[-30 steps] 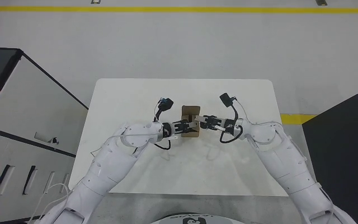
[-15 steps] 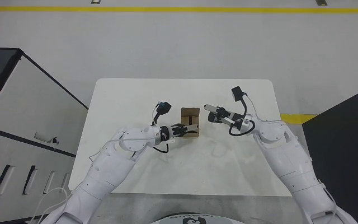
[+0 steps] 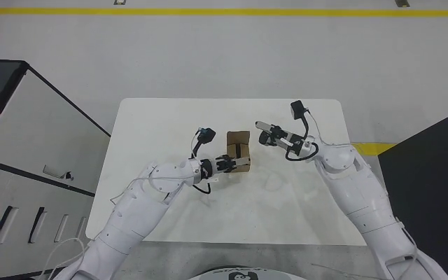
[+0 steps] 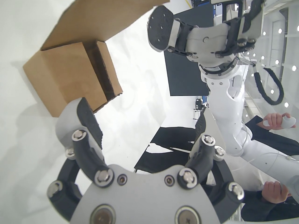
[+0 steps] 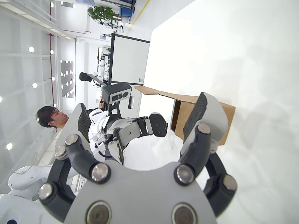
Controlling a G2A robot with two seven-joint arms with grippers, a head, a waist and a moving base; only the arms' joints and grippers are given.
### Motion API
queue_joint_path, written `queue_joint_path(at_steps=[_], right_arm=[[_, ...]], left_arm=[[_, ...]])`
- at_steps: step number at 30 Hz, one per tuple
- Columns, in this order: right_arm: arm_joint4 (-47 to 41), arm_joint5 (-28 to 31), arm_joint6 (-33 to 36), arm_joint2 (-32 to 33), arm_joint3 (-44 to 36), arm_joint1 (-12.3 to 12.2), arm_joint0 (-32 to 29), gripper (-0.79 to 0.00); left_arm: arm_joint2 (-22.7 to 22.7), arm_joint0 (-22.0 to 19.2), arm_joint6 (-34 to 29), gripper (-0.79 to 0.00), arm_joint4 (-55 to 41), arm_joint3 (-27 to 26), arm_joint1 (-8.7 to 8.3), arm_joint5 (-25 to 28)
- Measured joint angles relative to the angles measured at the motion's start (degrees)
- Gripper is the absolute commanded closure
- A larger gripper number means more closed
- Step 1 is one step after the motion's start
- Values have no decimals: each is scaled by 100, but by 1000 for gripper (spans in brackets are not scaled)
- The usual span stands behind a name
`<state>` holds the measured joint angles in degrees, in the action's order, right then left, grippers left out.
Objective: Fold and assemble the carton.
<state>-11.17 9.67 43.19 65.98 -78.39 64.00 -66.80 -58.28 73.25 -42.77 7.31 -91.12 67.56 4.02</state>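
Note:
A small brown carton (image 3: 238, 148) stands mid-table with two top flaps folded in; another flap (image 4: 112, 8) sticks up and outward. My left gripper (image 3: 228, 164) is open at the carton's near-left corner, and one of its fingers (image 4: 83, 115) sits against the carton (image 4: 67, 75) there. My right gripper (image 3: 261, 131) is open and hangs to the right of the carton, a little above it and apart from it. In the right wrist view the carton (image 5: 179, 115) lies just behind one of that gripper's fingers (image 5: 198, 115), with the left gripper (image 5: 158, 124) beyond.
The white table (image 3: 175, 119) has bare surface all round the carton. A light grey cabinet (image 3: 14, 84) stands off its left edge and a black panel (image 3: 420, 161) off its right edge.
My right gripper has let go of the carton's right side and drawn back to the right and farther away. My left gripper has stayed at the carton.

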Motion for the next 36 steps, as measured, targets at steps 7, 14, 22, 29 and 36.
queue_joint_path(at_steps=[7, 14, 22, 29, 36], right_arm=[[-298, 308, 58, -375, 714, 163, 574, -785], [-619, 579, 295, -876, 1571, 390, 1179, -785], [-1063, 696, 776, -1124, 2293, 554, 1505, -785], [-1193, 601, 994, -1095, 2455, 575, 1531, -785], [-1155, 603, 891, -927, 2374, 532, 1396, -785]], left_arm=[[-47, 135, -268, -785, 14, -37, -51, 193], [162, -12, 35, -785, -19, 358, 19, -1], [159, -128, 667, -785, -36, 692, 75, -30], [28, -164, 957, -785, -147, 769, 86, 66], [13, -207, 609, -785, -311, 831, 84, 42]])
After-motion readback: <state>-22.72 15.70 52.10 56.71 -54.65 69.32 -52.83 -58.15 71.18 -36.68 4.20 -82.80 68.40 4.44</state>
